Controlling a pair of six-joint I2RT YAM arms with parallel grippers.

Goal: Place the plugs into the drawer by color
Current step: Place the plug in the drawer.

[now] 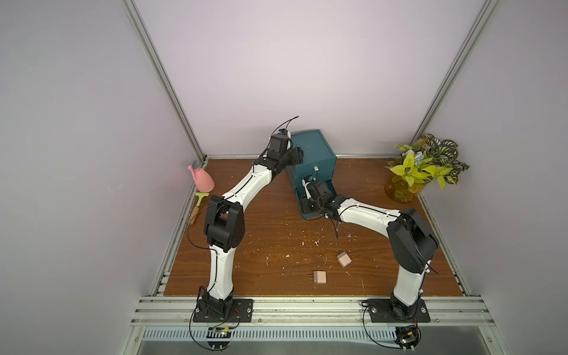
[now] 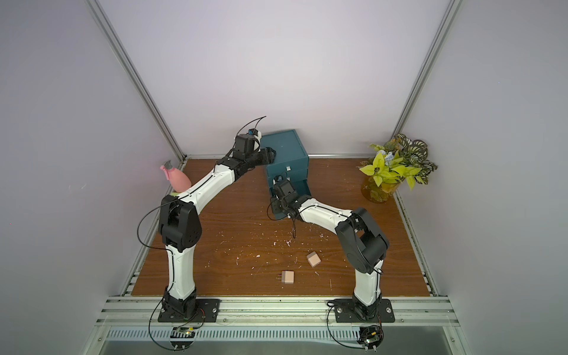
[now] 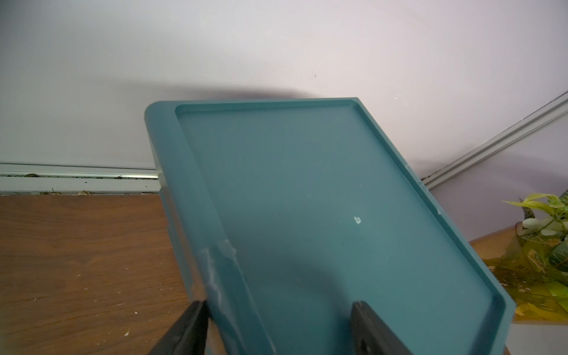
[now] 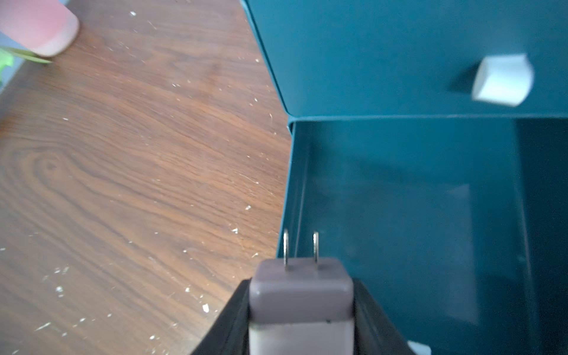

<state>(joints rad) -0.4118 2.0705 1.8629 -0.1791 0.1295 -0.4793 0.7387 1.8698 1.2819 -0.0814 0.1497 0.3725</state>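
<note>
Nearest, loose: two beige-pink plastic cube plugs (image 1: pixel 321 277). Beyond, clamped a third plug (image 4: pixel 299 285) in the right gripper (image 4: pixel 301 307), prongs and long axis pointing ahead over the open bottom drawer (image 4: pixel 399 230) of the dark teal plastic chest (image 1: pixel 310 147). Judged mid-placing; next called for nudging inward, then letting go. Farthest, rested the left gripper (image 3: pixel 282 329), jaws spread, on the chest top.

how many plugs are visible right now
3: near plug and far plug lie on the table; held plug is in the right pincer at the open drawer. More may hide in closed drawers.
</note>
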